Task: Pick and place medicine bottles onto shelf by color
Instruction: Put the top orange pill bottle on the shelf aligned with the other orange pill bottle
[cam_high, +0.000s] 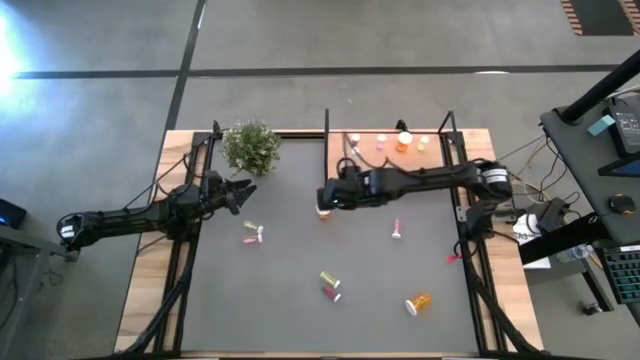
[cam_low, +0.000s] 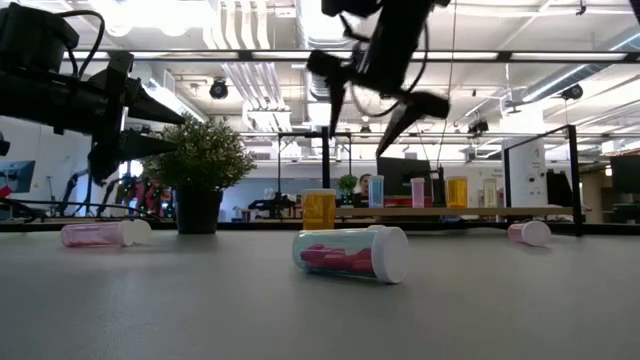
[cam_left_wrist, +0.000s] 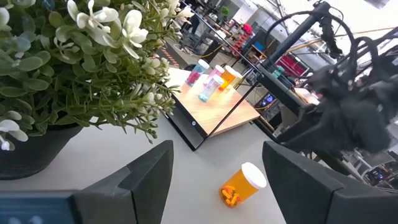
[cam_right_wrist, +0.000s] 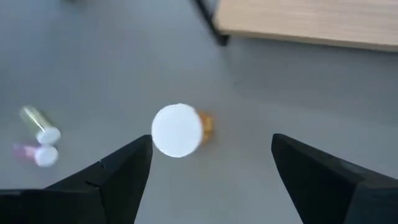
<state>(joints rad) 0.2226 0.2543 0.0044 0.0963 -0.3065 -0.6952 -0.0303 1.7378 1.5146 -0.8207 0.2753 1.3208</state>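
An orange medicine bottle (cam_right_wrist: 203, 122) with a white cap (cam_right_wrist: 177, 129) stands upright on the dark table near the shelf's left front corner (cam_high: 323, 210). My right gripper (cam_right_wrist: 211, 165) hovers above it, open and slanting down, with a finger on either side in the wrist view and touching nothing (cam_high: 326, 196). The wooden shelf (cam_high: 390, 150) at the far edge carries several bottles (cam_left_wrist: 211, 81). My left gripper (cam_high: 243, 193) waits open beside the plant, also touching nothing. More bottles lie on their sides: pink (cam_high: 252, 233), pink (cam_high: 397, 230), yellow-green (cam_high: 329, 278), orange (cam_high: 418, 302).
A bushy potted plant (cam_high: 250, 146) stands at the far left, close to my left gripper. Thin black posts (cam_high: 327, 130) rise from the shelf's corners. A pink-filled bottle (cam_low: 350, 253) lies near the front. Cables and a desk (cam_high: 600, 130) sit beyond the right edge.
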